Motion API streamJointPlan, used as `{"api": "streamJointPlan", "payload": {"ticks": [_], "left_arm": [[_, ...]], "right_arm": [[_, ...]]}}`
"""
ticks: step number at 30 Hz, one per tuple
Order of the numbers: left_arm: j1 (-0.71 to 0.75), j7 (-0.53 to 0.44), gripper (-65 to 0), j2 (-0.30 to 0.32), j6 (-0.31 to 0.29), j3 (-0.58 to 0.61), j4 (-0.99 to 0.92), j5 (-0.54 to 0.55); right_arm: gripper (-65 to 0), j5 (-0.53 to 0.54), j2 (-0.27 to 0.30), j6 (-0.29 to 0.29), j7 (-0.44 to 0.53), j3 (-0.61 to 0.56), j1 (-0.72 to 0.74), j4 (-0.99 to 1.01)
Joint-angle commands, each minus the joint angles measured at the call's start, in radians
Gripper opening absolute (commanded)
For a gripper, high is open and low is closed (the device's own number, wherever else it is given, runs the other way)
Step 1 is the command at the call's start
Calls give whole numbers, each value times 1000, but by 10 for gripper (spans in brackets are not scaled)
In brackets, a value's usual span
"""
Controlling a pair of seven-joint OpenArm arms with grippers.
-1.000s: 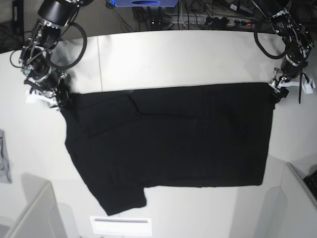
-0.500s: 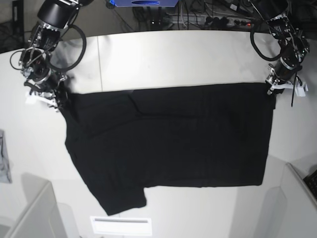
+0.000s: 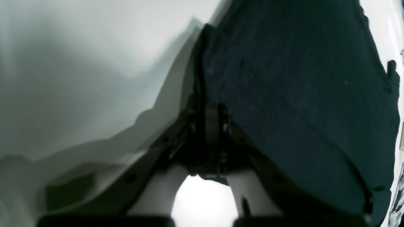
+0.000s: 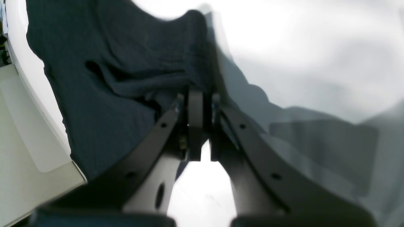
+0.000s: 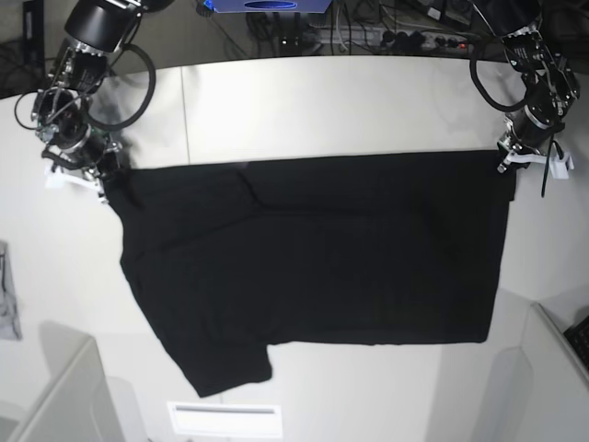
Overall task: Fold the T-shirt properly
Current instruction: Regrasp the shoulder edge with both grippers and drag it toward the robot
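The black T-shirt [image 5: 313,253] lies spread plain side up on the white table [image 5: 322,101], with one sleeve toward the front left. My left gripper [image 5: 509,168] is shut on the shirt's far right corner; the left wrist view shows its fingers [image 3: 212,126] pinched on the cloth edge [image 3: 284,78]. My right gripper [image 5: 103,180] is shut on the far left corner; the right wrist view shows its fingers [image 4: 195,116] closed on bunched cloth [image 4: 126,69]. No print shows.
A small grey cloth piece [image 5: 7,299] lies at the table's left edge. A white label strip [image 5: 225,419] sits at the front edge. Grey panels stand at the front left [image 5: 55,396] and front right [image 5: 552,368]. Cables and boxes lie behind the table.
Both grippers have closed on the shirt's far corners, and the far edge still lies about where it was.
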State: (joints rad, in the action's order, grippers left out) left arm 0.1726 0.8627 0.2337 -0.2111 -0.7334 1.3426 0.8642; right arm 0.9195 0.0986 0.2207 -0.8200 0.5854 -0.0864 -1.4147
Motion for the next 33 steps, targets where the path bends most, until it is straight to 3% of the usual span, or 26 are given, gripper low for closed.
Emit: {"api": "streamJointPlan", "payload": {"ticks": [1,14,33], "left_arm": [[-2,-1,-650,26,0,-5,16,-4],[155,0,-650,34,-1,-4,203,-3],[301,0,-650,31,-3,-12,285,2]], "right_arm": [[-650,11,13,3,0,5,3,-22],[-650,13,8,4,-15,2,-138,-197],[-650,14,3,4,-15,6,-306,-312]]}}
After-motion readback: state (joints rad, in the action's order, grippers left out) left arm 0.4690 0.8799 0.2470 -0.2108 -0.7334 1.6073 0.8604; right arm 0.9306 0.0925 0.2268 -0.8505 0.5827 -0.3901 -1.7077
